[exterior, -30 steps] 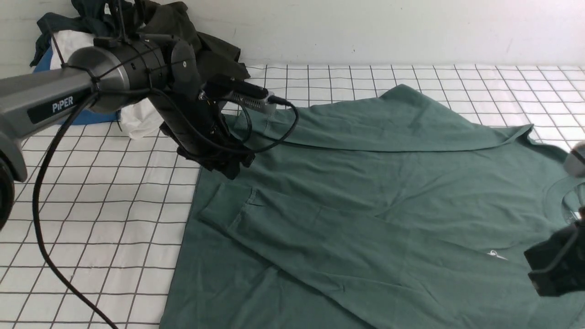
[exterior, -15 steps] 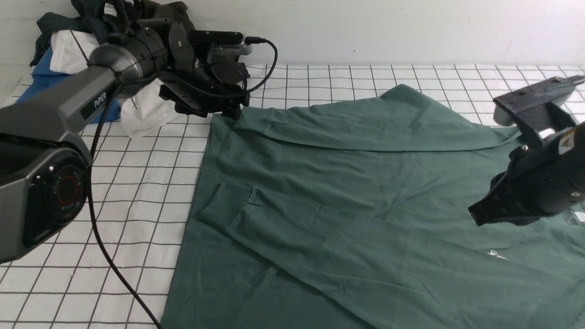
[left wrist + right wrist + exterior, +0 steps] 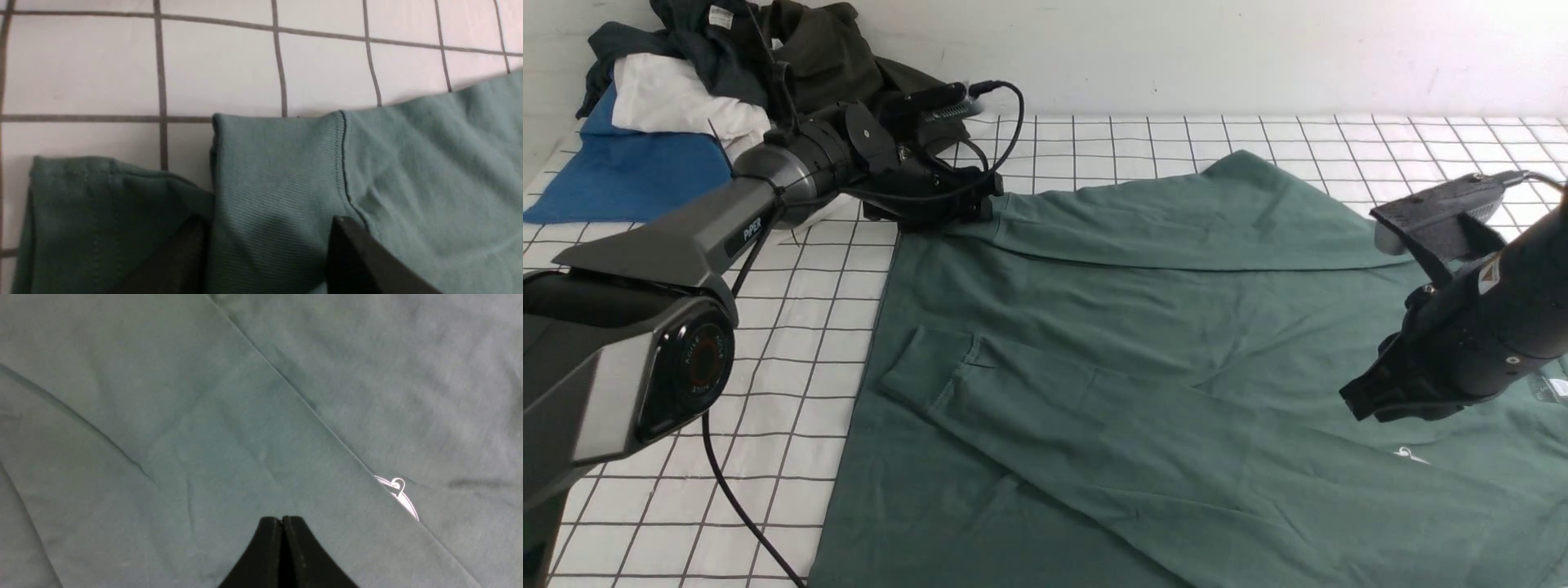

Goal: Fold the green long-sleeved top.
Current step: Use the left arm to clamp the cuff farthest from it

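Left gripper (image 3: 265, 228) stood spread across a sleeve cuff (image 3: 278, 163) of the green long-sleeved top (image 3: 1143, 343), and right gripper (image 3: 282, 519) hung pressed together over its chest.

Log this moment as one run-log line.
left gripper: open, astride sleeve cuff | right gripper: shut, empty, above green long-sleeved top | near sleeve lies across body

Robot lab folding bench: grid-lined white sheet (image 3: 768, 392), bare white wall (image 3: 1258, 49), spare clothes pile (image 3: 727, 49) at far-left corner.
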`<state>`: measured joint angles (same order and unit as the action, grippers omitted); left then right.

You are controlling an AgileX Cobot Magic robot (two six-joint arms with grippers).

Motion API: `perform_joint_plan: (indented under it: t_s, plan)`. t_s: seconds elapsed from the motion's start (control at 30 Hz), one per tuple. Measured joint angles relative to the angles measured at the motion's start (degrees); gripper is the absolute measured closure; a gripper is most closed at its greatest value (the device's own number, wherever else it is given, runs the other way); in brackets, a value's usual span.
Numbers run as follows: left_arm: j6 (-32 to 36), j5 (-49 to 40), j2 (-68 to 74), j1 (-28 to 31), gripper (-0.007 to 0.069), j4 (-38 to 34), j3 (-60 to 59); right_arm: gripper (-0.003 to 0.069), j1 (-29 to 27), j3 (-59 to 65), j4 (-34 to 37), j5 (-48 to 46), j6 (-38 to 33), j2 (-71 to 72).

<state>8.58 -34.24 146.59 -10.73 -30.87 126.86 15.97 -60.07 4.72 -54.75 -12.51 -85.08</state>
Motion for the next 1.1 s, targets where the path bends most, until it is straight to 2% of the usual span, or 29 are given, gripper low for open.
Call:
perform_joint_plan:
  t_s: [0.03,0.1,0.2,0.27,0.53,0.6,0.73,0.93,1.1]
  plan:
    - [0.4,0.0,0.0,0.0,0.0305,-0.12,0.0,0.0675,0.0,0.0,0.0,0.0,0.0,0.0]
    - [2.57,-0.58,0.0,0.0,0.0444,-1.32,0.0,0.0675,0.0,0.0,0.0,0.0,0.0,0.0]
    - [4.4,-2.07,-0.68,0.0,0.0577,-1.62,0.0,0.0675,0.0,-0.11,0.0,0.0,0.0,0.0]
    - [5.98,-3.32,-1.65,0.06,0.06,-1.56,-0.05,0.0675,0.0,-0.11,0.0,-0.17,0.0,0.0]
    - [12.01,-14.09,-9.46,0.81,0.0601,-3.33,-0.05,0.0675,0.0,-0.11,0.0,-1.29,0.0,0.0]
    - [14.85,-19.39,-12.95,2.11,0.0601,-3.98,-0.05,0.0675,0.0,-0.11,0.29,-1.69,0.0,0.0]
    - [16.51,-24.12,-15.06,4.01,0.0601,-2.89,-0.05,0.0675,0.33,-0.12,1.71,-1.76,0.0,0.0]
    - [15.85,-24.08,-13.3,4.77,0.0597,0.78,-0.11,0.0675,0.39,-0.17,3.92,-1.81,0.0,0.0]
    - [15.85,-22.17,-10.8,4.7,0.056,1.24,-0.11,0.0675,0.39,-0.17,3.3,-1.81,0.0,0.0]
